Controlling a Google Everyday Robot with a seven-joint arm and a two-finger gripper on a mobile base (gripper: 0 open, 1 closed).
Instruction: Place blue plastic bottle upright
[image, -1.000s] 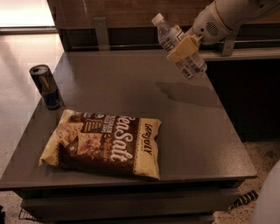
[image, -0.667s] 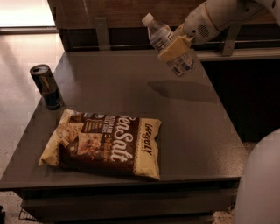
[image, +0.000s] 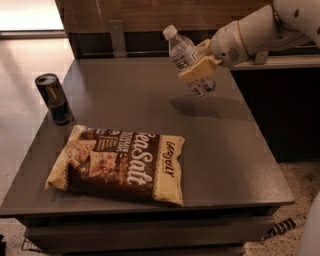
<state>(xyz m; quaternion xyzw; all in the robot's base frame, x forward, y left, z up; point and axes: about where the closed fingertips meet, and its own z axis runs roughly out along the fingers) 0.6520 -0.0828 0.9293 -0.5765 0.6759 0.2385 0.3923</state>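
The blue plastic bottle (image: 186, 59) is a small clear bottle with a white cap and a pale label. It hangs in the air above the far right part of the grey table (image: 150, 115), tilted with the cap up and to the left. My gripper (image: 199, 65) comes in from the upper right and is shut on the bottle's middle, its tan fingers (image: 196, 71) across the label. The bottle's shadow lies on the table below it.
A dark slim drink can (image: 54, 99) stands upright at the table's left edge. A brown and cream chip bag (image: 119, 164) lies flat at the front centre. A dark counter and wall run behind the table, with a drop to the floor on the right.
My gripper has carried the bottle to the left and slightly down over the table. The bottle stays tilted in the same grip.
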